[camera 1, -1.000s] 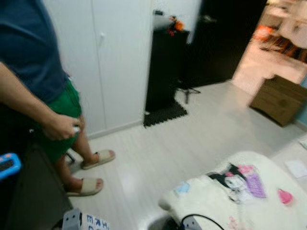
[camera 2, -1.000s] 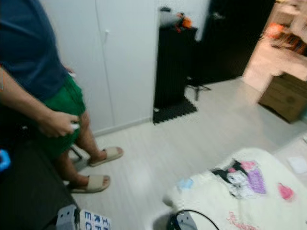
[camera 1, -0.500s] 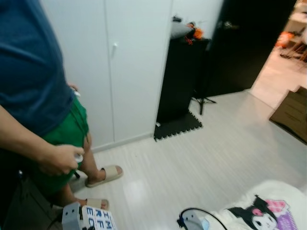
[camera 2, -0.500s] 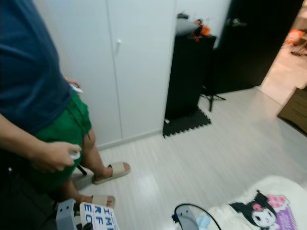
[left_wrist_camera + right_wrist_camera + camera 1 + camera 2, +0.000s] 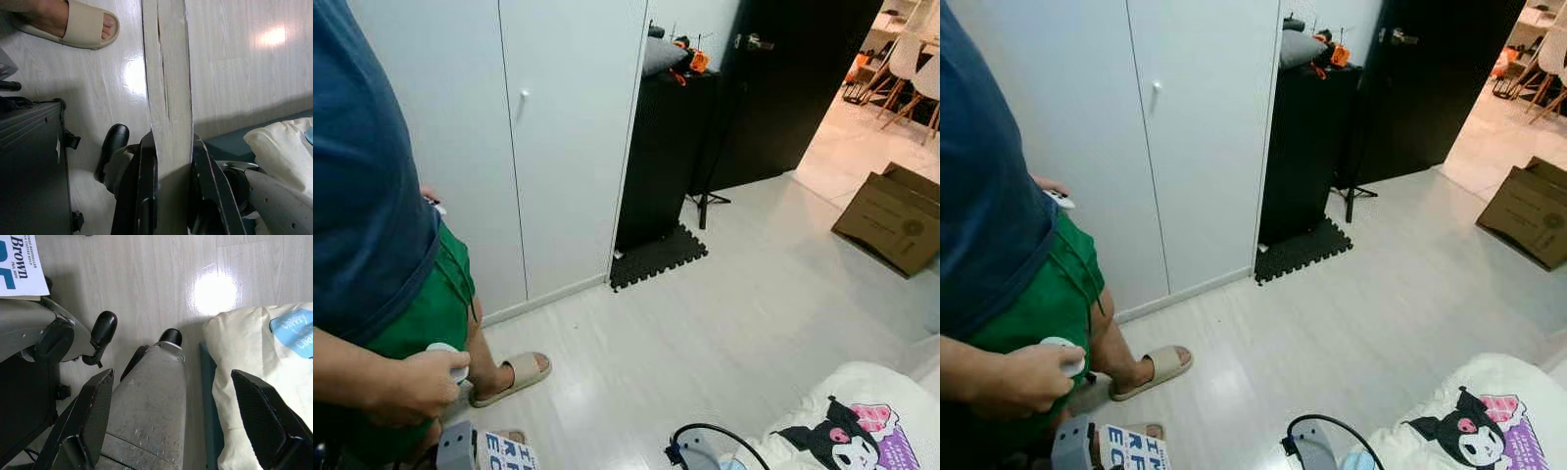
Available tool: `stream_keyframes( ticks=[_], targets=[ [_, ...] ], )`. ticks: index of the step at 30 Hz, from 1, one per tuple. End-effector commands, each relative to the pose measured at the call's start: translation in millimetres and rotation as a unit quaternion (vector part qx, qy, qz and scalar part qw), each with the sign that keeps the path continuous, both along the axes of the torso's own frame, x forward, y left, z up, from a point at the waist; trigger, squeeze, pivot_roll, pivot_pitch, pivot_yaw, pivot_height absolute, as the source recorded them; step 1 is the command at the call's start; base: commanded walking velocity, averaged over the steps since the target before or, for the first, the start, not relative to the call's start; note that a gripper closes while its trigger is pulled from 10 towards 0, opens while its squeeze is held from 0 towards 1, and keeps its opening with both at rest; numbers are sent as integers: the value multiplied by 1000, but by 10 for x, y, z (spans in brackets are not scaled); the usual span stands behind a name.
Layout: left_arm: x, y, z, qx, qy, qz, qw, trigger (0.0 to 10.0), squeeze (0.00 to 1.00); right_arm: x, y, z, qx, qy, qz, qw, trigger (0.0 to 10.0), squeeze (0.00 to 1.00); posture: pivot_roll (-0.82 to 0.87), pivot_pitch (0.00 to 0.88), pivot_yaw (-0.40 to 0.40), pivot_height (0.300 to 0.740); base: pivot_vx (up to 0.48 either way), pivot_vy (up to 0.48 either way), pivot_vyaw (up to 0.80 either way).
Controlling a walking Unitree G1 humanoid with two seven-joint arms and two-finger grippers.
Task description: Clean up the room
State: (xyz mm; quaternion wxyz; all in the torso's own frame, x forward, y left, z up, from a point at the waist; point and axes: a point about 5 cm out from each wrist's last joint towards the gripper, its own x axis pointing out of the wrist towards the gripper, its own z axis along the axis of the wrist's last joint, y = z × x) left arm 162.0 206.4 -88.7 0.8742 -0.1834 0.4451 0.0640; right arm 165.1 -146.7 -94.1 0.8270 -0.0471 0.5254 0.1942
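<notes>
The two head views look forward and down from standing height across the pale floor toward a white wardrobe. Both wrist cameras point straight down, near the floor, and share with the head views a cream blanket.

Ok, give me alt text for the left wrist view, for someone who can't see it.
The left gripper is shut on a book, seen page-edge on, held above a pale wood floor. A person's foot in a beige slipper stands at one corner, with a cream blanket at the far edge.
</notes>
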Motion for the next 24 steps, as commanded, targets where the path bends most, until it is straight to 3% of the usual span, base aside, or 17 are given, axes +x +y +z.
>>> stream_keyframes(
  ticks=[1, 18, 24],
  targets=[
    [-67, -14, -31, -2, 10, -2, 1000, 10000, 0, -48, -12, -20, 0, 6, -4, 1000, 10000, 0, 147, 0, -107, 739, 0, 0, 0],
    [-46, -34, -25, 2, 9, -13, 1000, 10000, 0, -74, -50, -30, -7, 10, -3, 1000, 10000, 0, 145, 0, -109, 739, 0, 0, 0],
    [-64, -45, -34, 1, 12, -17, 1000, 10000, 0, -113, -171, -40, -12, 15, -27, 999, 10000, 0, 125, 0, -97, 739, 43, 0, 0]
  ],
)
